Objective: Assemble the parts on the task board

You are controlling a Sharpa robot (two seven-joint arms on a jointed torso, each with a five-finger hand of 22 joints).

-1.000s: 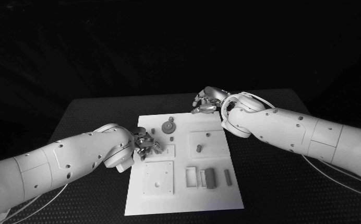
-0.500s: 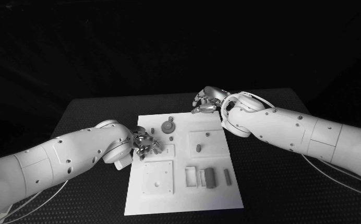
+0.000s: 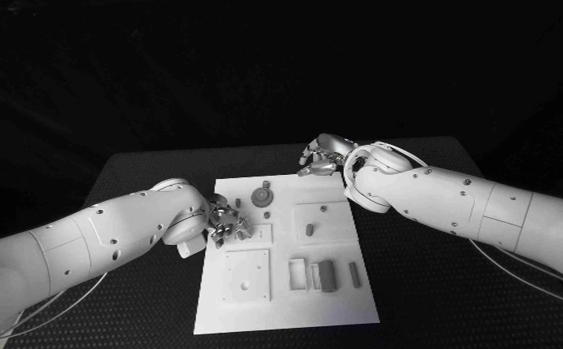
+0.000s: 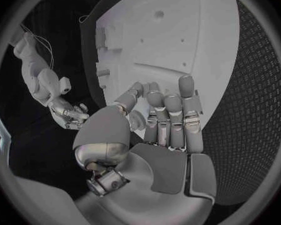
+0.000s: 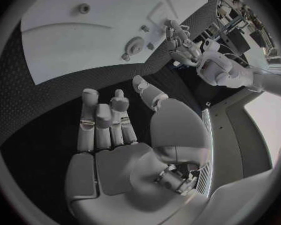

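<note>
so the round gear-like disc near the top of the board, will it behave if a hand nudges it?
The gear disc looks flat and thin, so it would probably slide across the smooth white board rather than tip. It looks rigid and likely light. Set on edge, it could roll. Its low profile may make pinching awkward.

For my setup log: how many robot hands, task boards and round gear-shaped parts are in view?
Silver robot hands: 2, left hand and right hand
White task board: 1
Round grey gear-shaped part: 1
Total: 4
</note>
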